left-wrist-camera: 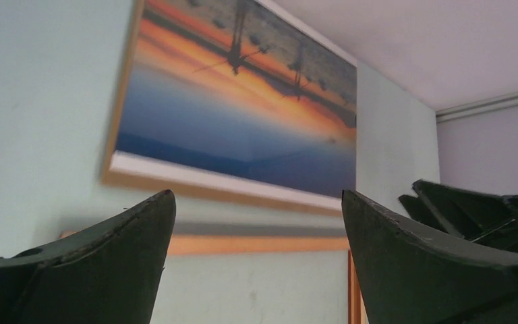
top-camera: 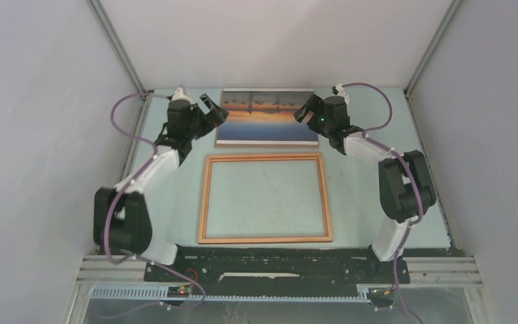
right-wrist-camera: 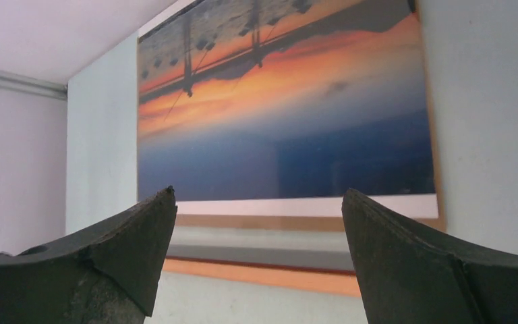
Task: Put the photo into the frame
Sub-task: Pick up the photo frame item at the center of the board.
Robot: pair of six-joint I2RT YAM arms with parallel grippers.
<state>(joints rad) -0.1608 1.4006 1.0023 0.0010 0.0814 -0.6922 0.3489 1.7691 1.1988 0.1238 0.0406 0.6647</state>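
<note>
The photo [top-camera: 266,118], an orange sunset over blue water with a white border, lies face up at the back of the table. In front of it lies the frame [top-camera: 265,157] with its thin orange wooden rim, nothing inside it. My left gripper [top-camera: 216,109] hovers open at the photo's left end and my right gripper [top-camera: 302,111] hovers open at its right end. The left wrist view shows the photo [left-wrist-camera: 243,115] and frame rim [left-wrist-camera: 256,244] beyond my open left gripper [left-wrist-camera: 257,196]. In the right wrist view, photo [right-wrist-camera: 283,135] and rim [right-wrist-camera: 263,273] lie beyond my open right gripper [right-wrist-camera: 258,192].
A brown backing board [right-wrist-camera: 263,223] lies under the photo, its edge showing along the near side. Grey enclosure walls and metal posts [top-camera: 118,47] close in the back and sides. The arm bases stand on a black rail [top-camera: 276,266] at the near edge.
</note>
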